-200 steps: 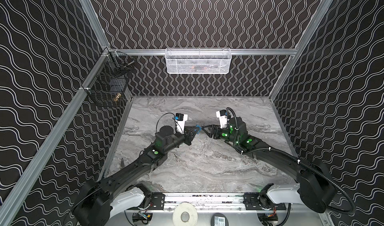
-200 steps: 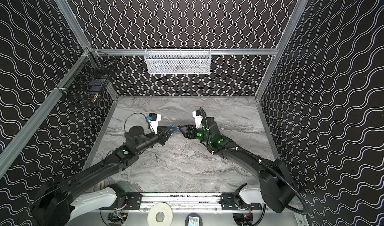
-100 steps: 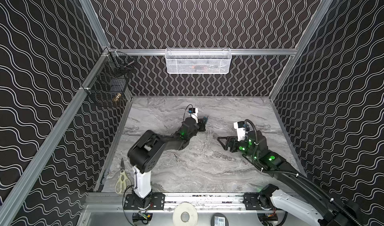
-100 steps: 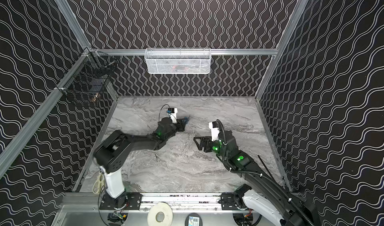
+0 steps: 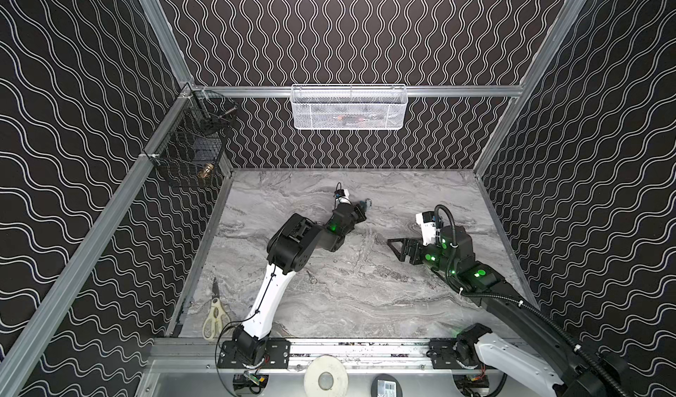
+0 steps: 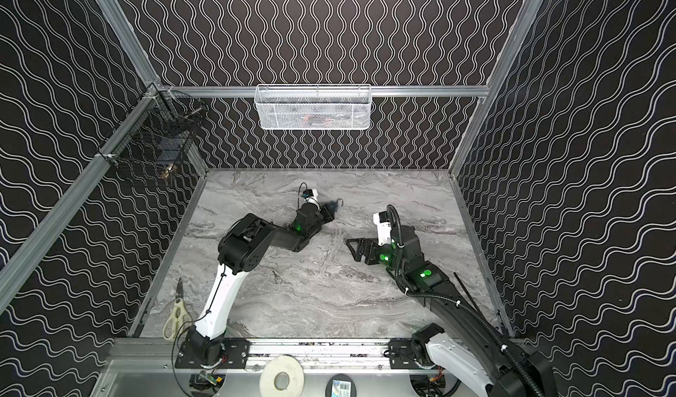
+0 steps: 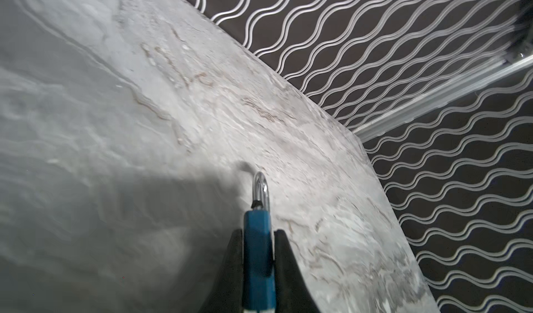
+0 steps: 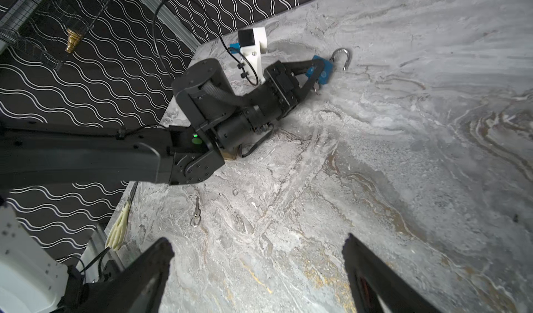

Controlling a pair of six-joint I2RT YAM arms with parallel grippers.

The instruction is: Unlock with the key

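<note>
My left gripper (image 7: 258,233) is shut on a blue padlock (image 7: 257,248) and holds it low over the marble table (image 5: 365,303), toward the back. In the right wrist view the padlock (image 8: 321,70) has its silver shackle (image 8: 343,58) standing like a hook with one end free. A small metal bit (image 8: 317,88) sticks out under the padlock's body; it is too small to name. A small silver key (image 8: 196,215) on a ring lies loose on the table beside the left arm, seen in both top views (image 5: 311,276) (image 6: 276,276). My right gripper (image 8: 256,245) is open and empty, well right of the padlock (image 5: 365,204).
Pale-handled scissors (image 5: 214,316) lie at the table's front left corner. A white mesh basket (image 5: 347,108) hangs on the back wall. A black wire basket (image 5: 190,146) hangs at the back left. The left arm's elbow (image 5: 292,245) stands up mid-table.
The two grippers met at the padlock a second ago. The right gripper has pulled back to the right and opened wide. The left arm has folded and carried the padlock toward the back.
</note>
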